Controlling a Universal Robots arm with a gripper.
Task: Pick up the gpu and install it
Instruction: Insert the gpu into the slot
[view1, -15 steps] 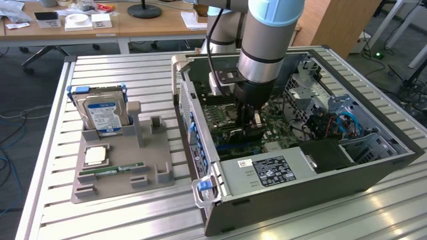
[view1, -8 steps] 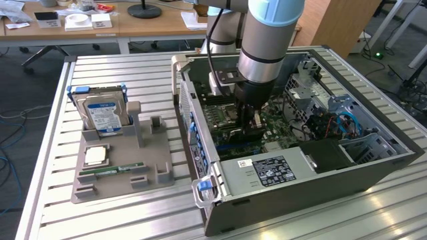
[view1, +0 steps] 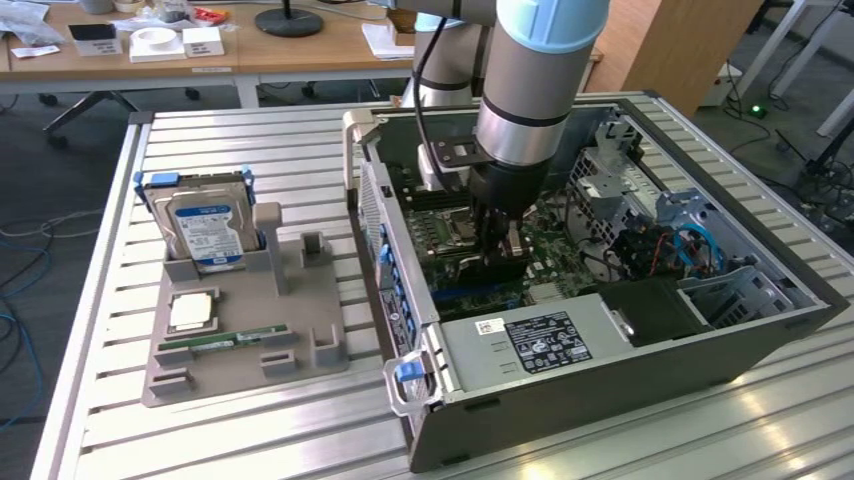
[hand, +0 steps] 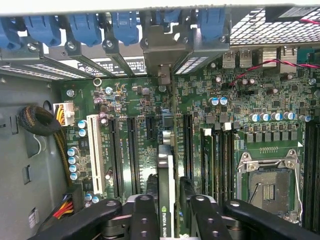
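Observation:
The gpu (hand: 166, 172) stands on edge over the motherboard's expansion slots. It is a thin dark card with a green label, and its silver bracket (hand: 162, 67) reaches the blue-clipped rear slots of the case. My gripper (hand: 169, 202) is straight above it, shut on the card with one black finger (hand: 145, 215) against each side. In the exterior view my gripper (view1: 497, 255) is low inside the open computer case (view1: 400, 300), just over the motherboard, and it covers the card there.
The grey parts holder (view1: 247, 355) sits at the exterior view's left of the case, with the hard drive (view1: 207, 235), a green memory stick (view1: 220, 342) and a processor (view1: 191, 310). Around the card are the power supply (view1: 534, 340), the processor socket (hand: 270, 187) and a cable bundle (hand: 40, 122).

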